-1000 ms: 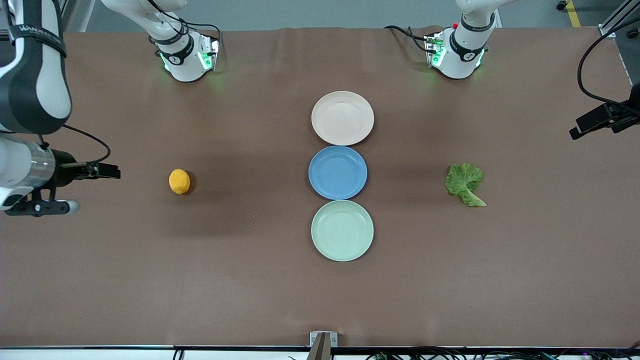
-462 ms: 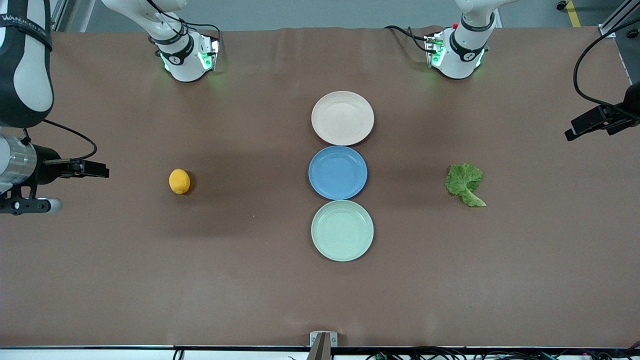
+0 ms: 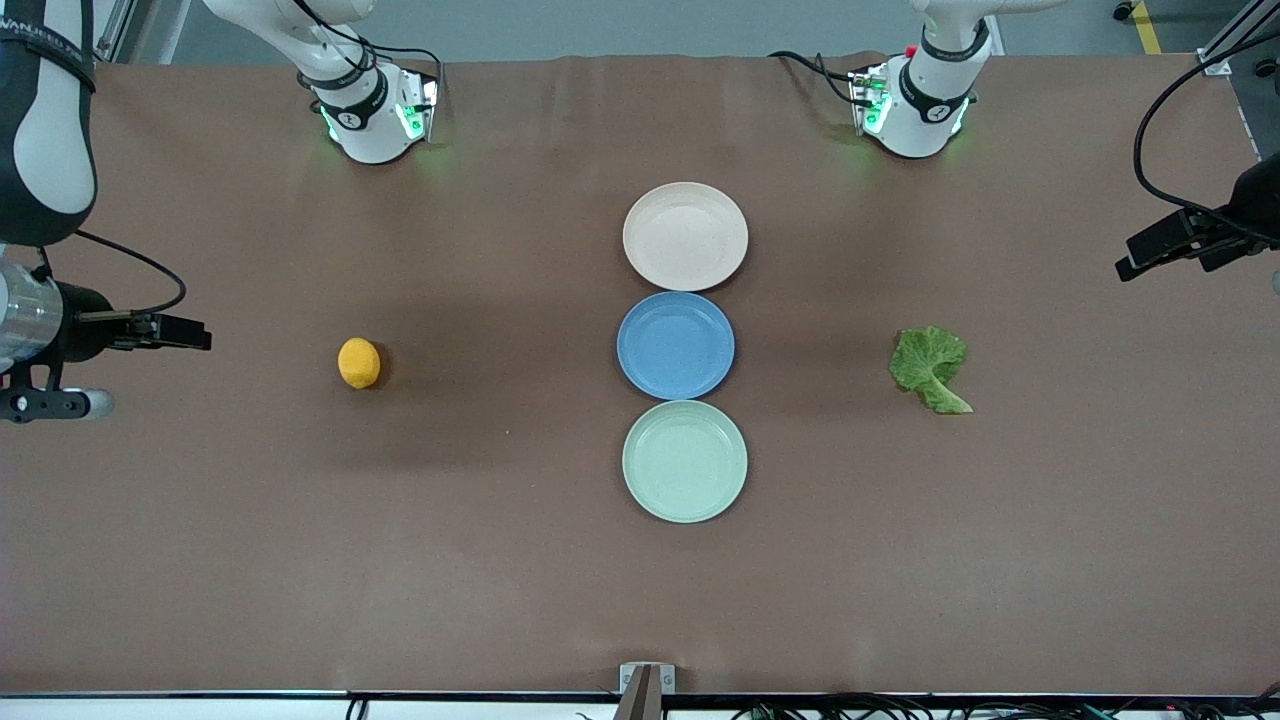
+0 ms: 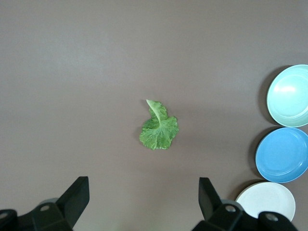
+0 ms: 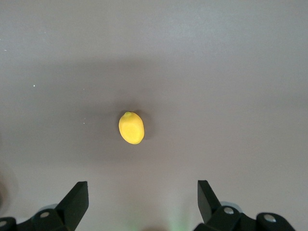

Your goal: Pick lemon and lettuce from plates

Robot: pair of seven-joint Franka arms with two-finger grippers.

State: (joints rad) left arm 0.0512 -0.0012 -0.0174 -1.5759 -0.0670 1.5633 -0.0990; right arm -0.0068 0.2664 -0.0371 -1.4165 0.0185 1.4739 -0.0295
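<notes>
A: What's on the brown table (image 3: pixel 300 560)?

B: 3 plates in a row: cream (image 3: pixel 685 236), blue (image 3: pixel 676 345), mint (image 3: pixel 685 461), all bare.

A: And the lemon (image 3: pixel 359 362)?

B: On the table under the right gripper (image 5: pixel 142 202), fingers spread wide, holding nothing.

A: The lettuce (image 3: pixel 930 368)?

B: On the table beneath the left gripper (image 4: pixel 143 197), fingers apart too, plates off to its side.

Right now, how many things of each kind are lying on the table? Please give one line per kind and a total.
Plates: 3, namely the cream-beige plate, the blue plate and the mint green plate
Lemon: 1
Lettuce leaf: 1
Total: 5
All three plates are empty; the lemon and the lettuce leaf lie on the bare table.
</notes>
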